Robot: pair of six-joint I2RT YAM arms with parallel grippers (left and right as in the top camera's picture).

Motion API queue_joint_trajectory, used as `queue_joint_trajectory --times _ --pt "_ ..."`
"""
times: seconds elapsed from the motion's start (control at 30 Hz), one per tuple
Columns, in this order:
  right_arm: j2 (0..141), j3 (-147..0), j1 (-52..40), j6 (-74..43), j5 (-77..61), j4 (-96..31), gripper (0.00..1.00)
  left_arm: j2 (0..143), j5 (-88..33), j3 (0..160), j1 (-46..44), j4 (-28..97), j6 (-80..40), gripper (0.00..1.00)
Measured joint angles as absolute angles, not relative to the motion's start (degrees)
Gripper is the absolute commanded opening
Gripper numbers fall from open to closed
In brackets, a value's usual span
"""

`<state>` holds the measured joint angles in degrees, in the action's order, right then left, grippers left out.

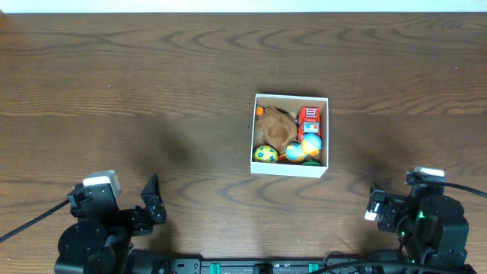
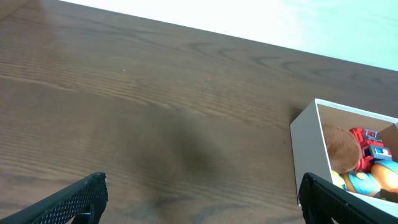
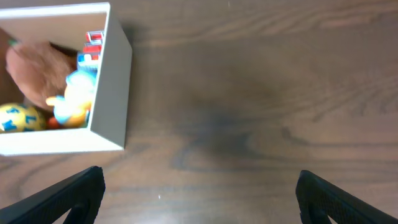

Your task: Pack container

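Showing white box point(image 1: 289, 169) just right of centre in the overhead frame, upright on wood table point(image 1: 152, 91), well apart from both arms. Holds brown plush point(image 1: 275, 125) at left, red truck point(image 1: 308, 118) upper right, yellow ball point(image 1: 265, 154) lower left, blue-yellow toy point(image 1: 310, 144) lower right. Parks left gripper point(image 2: 202, 202) at lower left of overhead, jaws spread wide, empty. Parks right gripper point(image 3: 199, 193) at lower right, also wide, empty. Catches box at right edge of left wrist view, upper left of right wrist view.
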<state>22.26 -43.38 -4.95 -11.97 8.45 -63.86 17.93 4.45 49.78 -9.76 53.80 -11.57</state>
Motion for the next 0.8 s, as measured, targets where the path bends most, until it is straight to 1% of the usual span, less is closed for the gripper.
queue_joint_trajectory --times 0.23,0.43,0.6,0.8 --pt "22.0 -43.4 -5.0 -12.0 8.3 -65.3 0.99 17.9 4.4 49.8 -9.8 53.8 -11.6 0.98" --pt "18.6 -43.3 -5.0 -12.6 4.9 -64.0 0.99 17.9 4.4 49.8 -9.8 53.8 -11.6 0.98" --pt "12.1 -40.4 -5.0 -12.6 2.9 -59.1 0.99 17.9 4.4 49.8 -9.8 53.8 -11.6 0.98" --pt "1.5 -27.2 -5.0 -12.6 1.9 -45.3 0.99 17.9 4.3 49.7 -9.8 53.8 -11.6 0.98"
